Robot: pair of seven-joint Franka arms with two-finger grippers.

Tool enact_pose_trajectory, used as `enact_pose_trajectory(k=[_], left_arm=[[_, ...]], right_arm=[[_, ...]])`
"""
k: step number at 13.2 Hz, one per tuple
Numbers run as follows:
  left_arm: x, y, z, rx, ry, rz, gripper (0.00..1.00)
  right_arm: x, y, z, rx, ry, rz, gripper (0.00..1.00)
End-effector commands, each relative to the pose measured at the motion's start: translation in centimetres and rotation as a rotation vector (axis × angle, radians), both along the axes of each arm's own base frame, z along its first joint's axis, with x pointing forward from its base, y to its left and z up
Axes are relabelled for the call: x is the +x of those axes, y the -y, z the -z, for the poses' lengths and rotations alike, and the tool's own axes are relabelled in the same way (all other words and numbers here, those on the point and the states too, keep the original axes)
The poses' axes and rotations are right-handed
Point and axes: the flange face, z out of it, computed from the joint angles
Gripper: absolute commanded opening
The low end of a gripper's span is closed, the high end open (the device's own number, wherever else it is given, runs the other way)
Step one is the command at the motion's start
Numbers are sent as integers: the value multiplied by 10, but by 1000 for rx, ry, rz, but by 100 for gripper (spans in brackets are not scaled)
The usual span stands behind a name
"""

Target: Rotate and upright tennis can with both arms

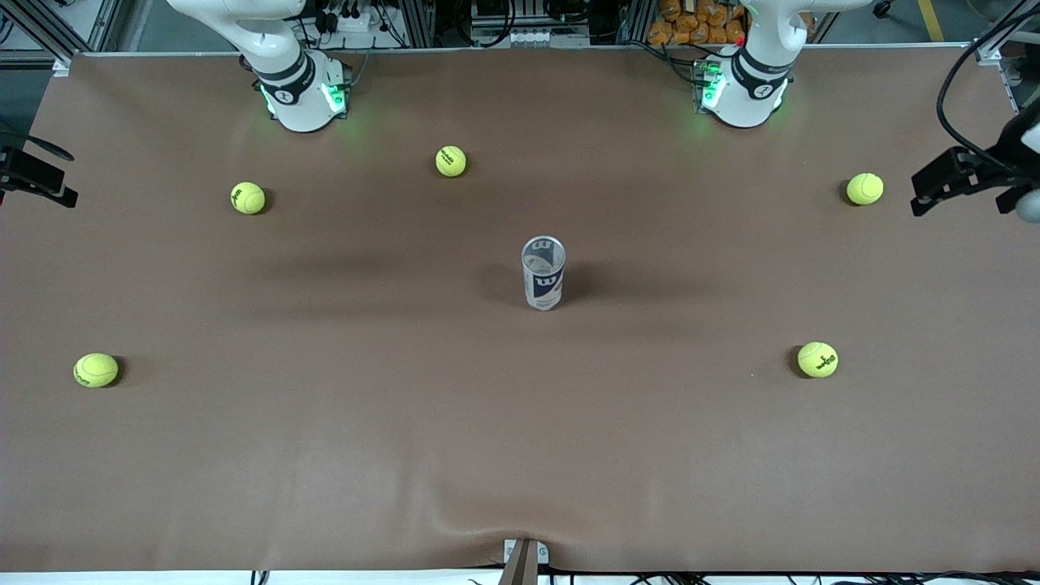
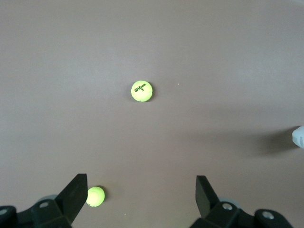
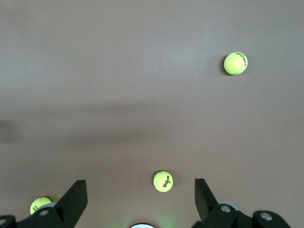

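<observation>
Tennis can (image 1: 543, 273) stands upright at table centre, long axis vertical, open mouth up. Left gripper (image 2: 141, 194) and right gripper (image 3: 140, 198) both spread open, empty, high over table ends, well apart from can. Left arm's base sits slightly nearer can; task looks done.

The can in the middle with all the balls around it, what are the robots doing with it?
Right now nothing is touching it. The tennis can stands upright by itself in the middle of the table, with five tennis balls scattered around it. Both robot arms are pulled back toward the ends of the table. The left hand and the right hand are both open and empty, hanging above the table, each looking down at balls.
</observation>
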Motion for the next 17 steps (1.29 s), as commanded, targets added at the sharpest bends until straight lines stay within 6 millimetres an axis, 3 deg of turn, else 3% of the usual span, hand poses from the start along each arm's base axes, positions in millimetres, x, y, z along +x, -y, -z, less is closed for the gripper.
enact_pose_trajectory(k=[1,2,5,9,11,14,17], left_arm=[[-23,2,-9,-18,-5,6,100],[-32,2,-8,-19,-7,-1,100],[-26,0,-1,-20,4,-2,100],[-24,-3,-11,-20,42,9,100],[-22,-18,-9,-46,38,-33,100],[-15,-23,6,-65,9,-49,100],[-14,-24,8,-63,4,-48,100]], right_arm=[[-2,0,-3,-7,-1,-13,100],[-2,0,-3,-7,-1,-13,100],[-2,0,-3,-8,-2,-15,100],[-2,0,-3,-8,-3,-15,100],[-2,0,-2,-8,-5,-15,100],[-2,0,-2,-8,-5,-16,100],[-2,0,-2,-8,-5,-16,100]])
